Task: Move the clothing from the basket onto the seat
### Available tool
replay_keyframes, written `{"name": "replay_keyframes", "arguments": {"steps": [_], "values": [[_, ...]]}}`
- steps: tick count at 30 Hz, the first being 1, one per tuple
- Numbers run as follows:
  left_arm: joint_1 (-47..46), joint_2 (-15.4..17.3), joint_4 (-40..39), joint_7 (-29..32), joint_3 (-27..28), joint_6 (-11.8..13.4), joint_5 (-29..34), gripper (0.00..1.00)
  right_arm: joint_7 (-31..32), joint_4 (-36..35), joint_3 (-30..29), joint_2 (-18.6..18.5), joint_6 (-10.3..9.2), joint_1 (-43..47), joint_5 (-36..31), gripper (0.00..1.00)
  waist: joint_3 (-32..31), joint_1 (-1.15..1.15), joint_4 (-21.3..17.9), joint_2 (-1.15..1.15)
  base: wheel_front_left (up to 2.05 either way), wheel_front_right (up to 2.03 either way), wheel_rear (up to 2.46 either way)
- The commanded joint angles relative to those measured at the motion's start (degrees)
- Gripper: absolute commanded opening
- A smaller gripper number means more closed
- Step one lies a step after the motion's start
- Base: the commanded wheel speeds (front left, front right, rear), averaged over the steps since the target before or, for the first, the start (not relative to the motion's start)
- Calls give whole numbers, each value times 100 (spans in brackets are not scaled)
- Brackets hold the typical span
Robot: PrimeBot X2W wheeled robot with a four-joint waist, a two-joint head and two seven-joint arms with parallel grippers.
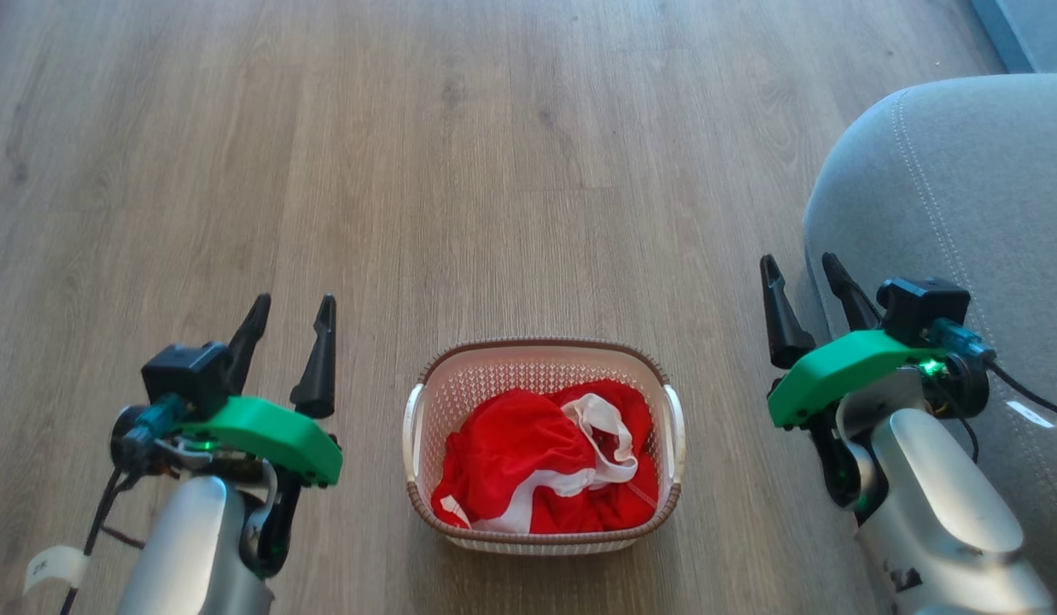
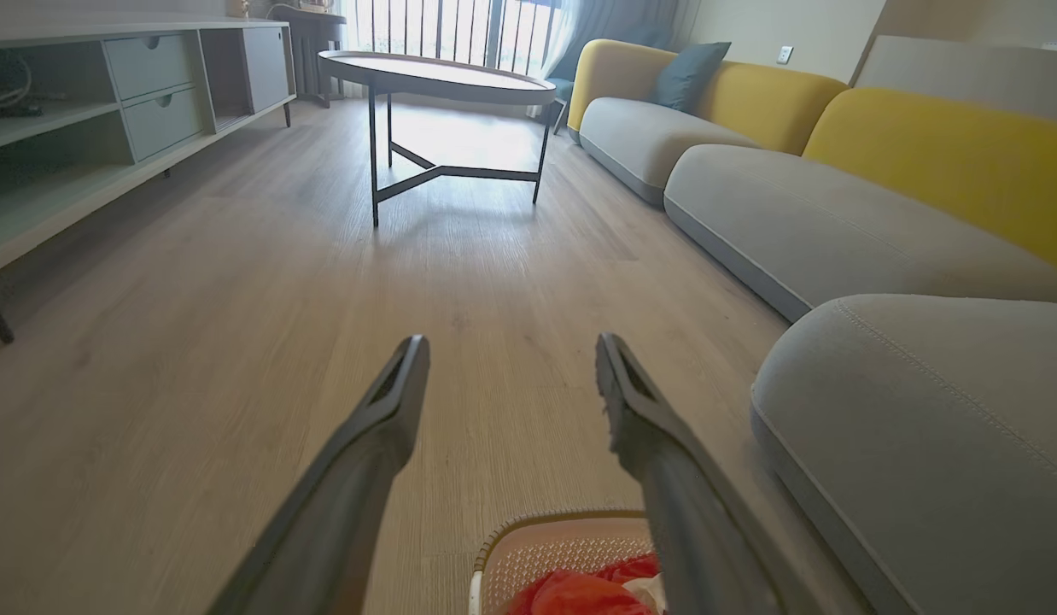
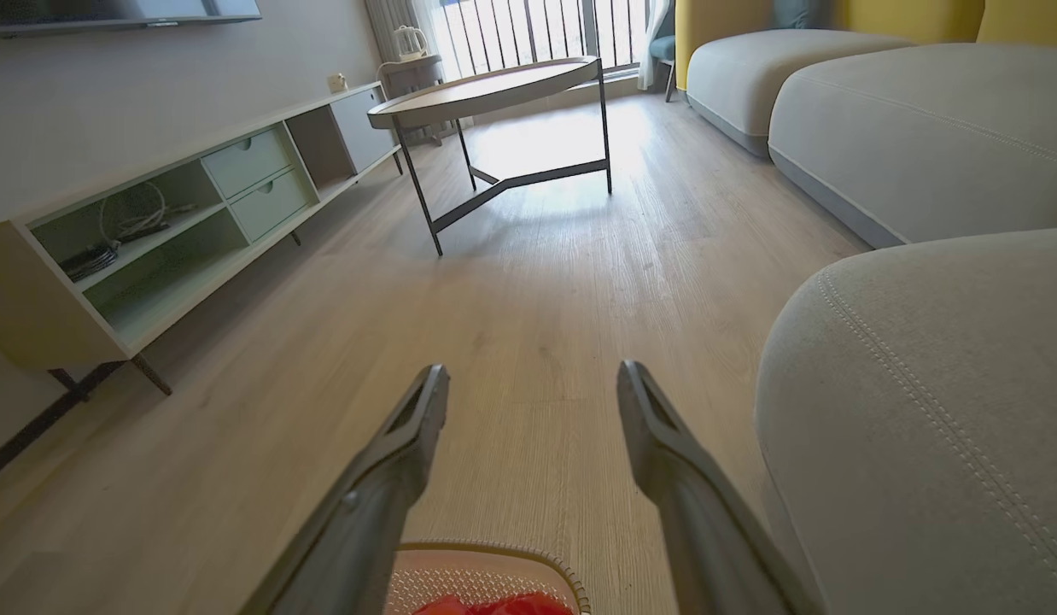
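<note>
Red clothing (image 1: 546, 461) with white bands lies bunched inside the cream perforated basket (image 1: 426, 376), which stands on the wooden floor at the middle bottom of the head view. My left gripper (image 1: 294, 303) hovers open to the basket's left, nothing between its fingers. To the basket's right my right gripper (image 1: 802, 263) is open and empty, beside the grey seat (image 1: 964, 188). The left wrist view catches the basket rim (image 2: 563, 518), a bit of clothing (image 2: 580, 589) and the seat (image 2: 921, 410). In the right wrist view the basket (image 3: 486, 568) and seat (image 3: 921, 384) also appear.
A round coffee table (image 2: 435, 73) on thin dark legs stands farther along the floor. A low shelf unit with drawers (image 3: 195, 213) lines the left wall. More grey and yellow sofa sections (image 2: 836, 205) run along the right.
</note>
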Motion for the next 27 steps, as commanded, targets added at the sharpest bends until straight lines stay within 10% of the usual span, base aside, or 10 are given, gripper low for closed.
{"name": "replay_keyframes", "arguments": {"steps": [1,27], "values": [[-361,89,-155,-97,204,4,199,100,-94,-132,63,-39,37,-311,-186,100,-5,0,2,0,0,0,0],[-447,-87,73,-274,528,4,802,100,-271,-28,-446,102,41,-332,-1075,100,0,0,-34,0,0,0,0]]}}
